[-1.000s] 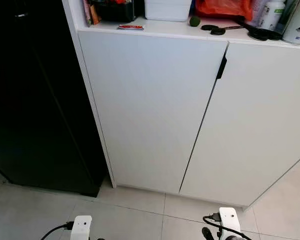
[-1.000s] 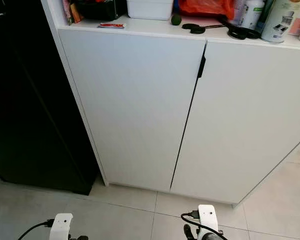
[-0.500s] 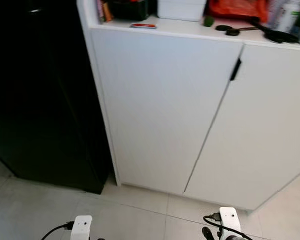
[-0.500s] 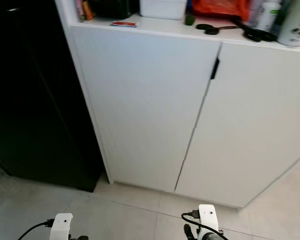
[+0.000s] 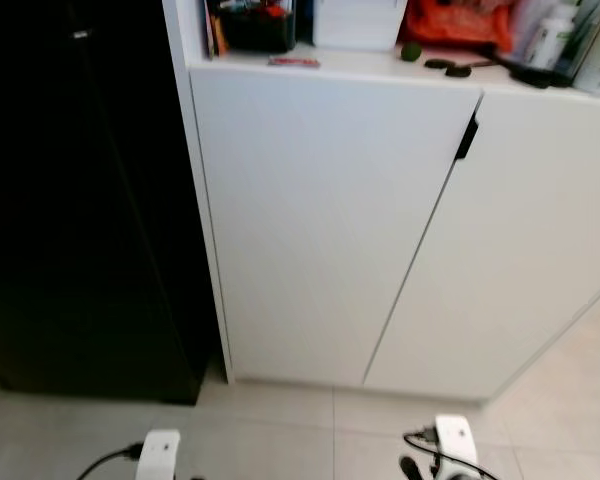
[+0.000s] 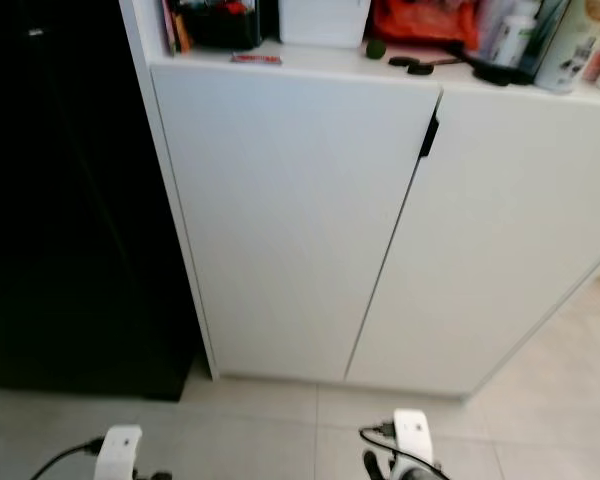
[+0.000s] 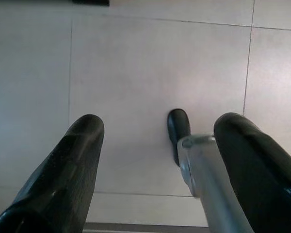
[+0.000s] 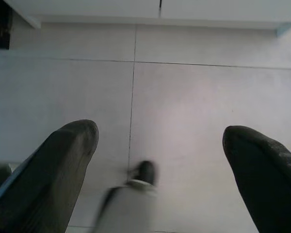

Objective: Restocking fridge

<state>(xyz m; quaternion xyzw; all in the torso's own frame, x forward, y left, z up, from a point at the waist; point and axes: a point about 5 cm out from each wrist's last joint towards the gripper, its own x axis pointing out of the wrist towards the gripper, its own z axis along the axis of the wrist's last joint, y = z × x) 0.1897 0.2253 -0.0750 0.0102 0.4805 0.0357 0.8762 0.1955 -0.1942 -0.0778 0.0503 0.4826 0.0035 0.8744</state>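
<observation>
Straight ahead in the head views stands a white cabinet (image 5: 380, 220) with 2 closed doors, and at its left the black fridge (image 5: 80, 200), its door shut. Since 1 second ago the whole picture has slid: the fridge now takes up more of the left and the cabinet top sits lower in frame, so the camera has swung and tilted, not the furniture. That suggests the robot is turning toward the fridge, with the restocking itself not yet begun. On the cabinet top lie a small red packet (image 5: 294, 62), a green round thing (image 5: 411, 52), an orange bag (image 5: 450, 20) and some bottles (image 5: 550, 35), blurred. Both arms hang low over the tiled floor (image 8: 194, 97). Left gripper (image 7: 157, 141) and right gripper (image 8: 160, 141) have their jaws spread wide and hold nothing.
</observation>
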